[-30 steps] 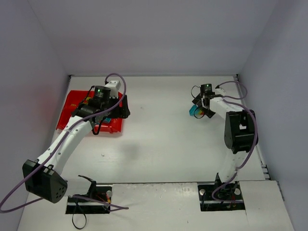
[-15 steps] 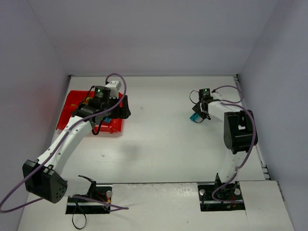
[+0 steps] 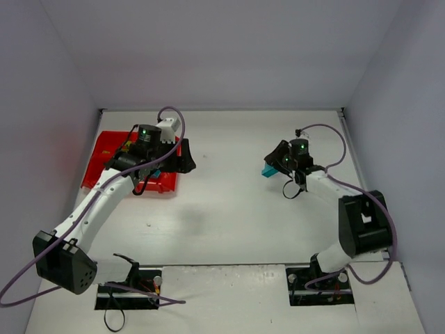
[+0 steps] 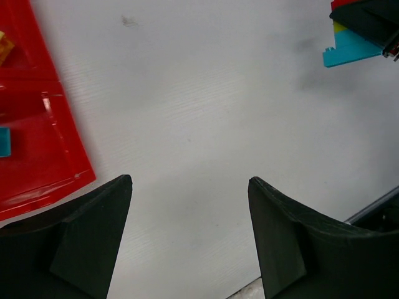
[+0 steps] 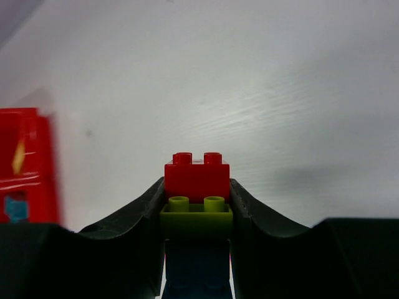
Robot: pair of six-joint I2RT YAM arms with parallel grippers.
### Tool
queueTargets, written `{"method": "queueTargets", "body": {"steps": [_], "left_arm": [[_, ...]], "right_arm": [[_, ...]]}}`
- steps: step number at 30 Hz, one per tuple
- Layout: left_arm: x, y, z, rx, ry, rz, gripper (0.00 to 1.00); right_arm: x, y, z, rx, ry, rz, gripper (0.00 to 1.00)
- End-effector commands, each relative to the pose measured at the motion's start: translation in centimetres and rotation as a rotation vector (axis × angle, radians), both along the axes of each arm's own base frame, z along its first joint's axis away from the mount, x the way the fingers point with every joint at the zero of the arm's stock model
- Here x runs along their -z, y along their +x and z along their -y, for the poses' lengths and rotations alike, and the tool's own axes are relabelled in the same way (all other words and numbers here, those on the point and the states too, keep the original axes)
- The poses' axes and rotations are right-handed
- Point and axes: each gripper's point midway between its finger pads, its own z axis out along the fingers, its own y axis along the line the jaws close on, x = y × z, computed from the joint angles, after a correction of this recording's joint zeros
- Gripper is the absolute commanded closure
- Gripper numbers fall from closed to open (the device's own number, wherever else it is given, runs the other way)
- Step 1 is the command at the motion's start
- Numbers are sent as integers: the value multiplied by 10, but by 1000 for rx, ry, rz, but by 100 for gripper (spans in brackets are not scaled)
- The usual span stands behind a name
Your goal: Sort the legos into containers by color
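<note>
**Mixed stack heading for the tray**

Out from the bases on the right: right pincer (image 5: 197, 193) clamped on a three-brick stack, with red brick (image 5: 196, 179) at the far end, lime brick (image 5: 196, 218) in the middle and teal brick (image 4: 352, 51) at the other end. Apparently held just off the bench (image 3: 222, 216). Moved leftward over the last second, arm now stretched lower and longer, away from the right wall and toward the middle. Still well apart from the tray (image 3: 97, 167).

Across the gap: left pincer (image 4: 190, 180) spread wide, holding nothing. Nudged a little rightward past the tray's right edge, now facing the incoming stack.

Beyond that, inside the tray: a teal lego (image 4: 3, 142) and a yellow lego (image 4: 5, 45), seemingly in separate compartments.

Likely a hand-over or a pull-apart next. Three colours locked together, so no single compartment right for the stack until split. Some risk of a brick popping loose and skittering off if tugged crookedly.
</note>
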Motion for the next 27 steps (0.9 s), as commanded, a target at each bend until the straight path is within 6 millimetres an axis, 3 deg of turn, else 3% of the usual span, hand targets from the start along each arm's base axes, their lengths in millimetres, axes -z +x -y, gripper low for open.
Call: {"method": "queueTargets", "body": {"steps": [1,5,6,11,17,19,21,27], "left_arm": [[-29,-8,36,116,-164,48,31],[-31,-25,63,132,-377,-21,31],[-42,-24,74,149,-432,23,31],[-58,-33,111,175,-582,63,31],[-65,-38,155,239,-663,89,31],[-58,-34,162,244,-674,85,31],[-65,-30,167,258,-718,125,31],[-48,-19,176,287,-689,152,31]], "right_arm": [[-94,7,-32,-197,119,374,100],[-134,-14,-48,-320,169,538,100],[-146,-18,-53,-356,184,586,100],[-181,-35,-67,-428,224,712,100],[-200,-54,-89,-504,320,766,100],[-203,-58,-95,-526,340,773,100],[-206,-63,-103,-561,362,780,100],[-216,-74,-113,-626,415,801,100]]}}
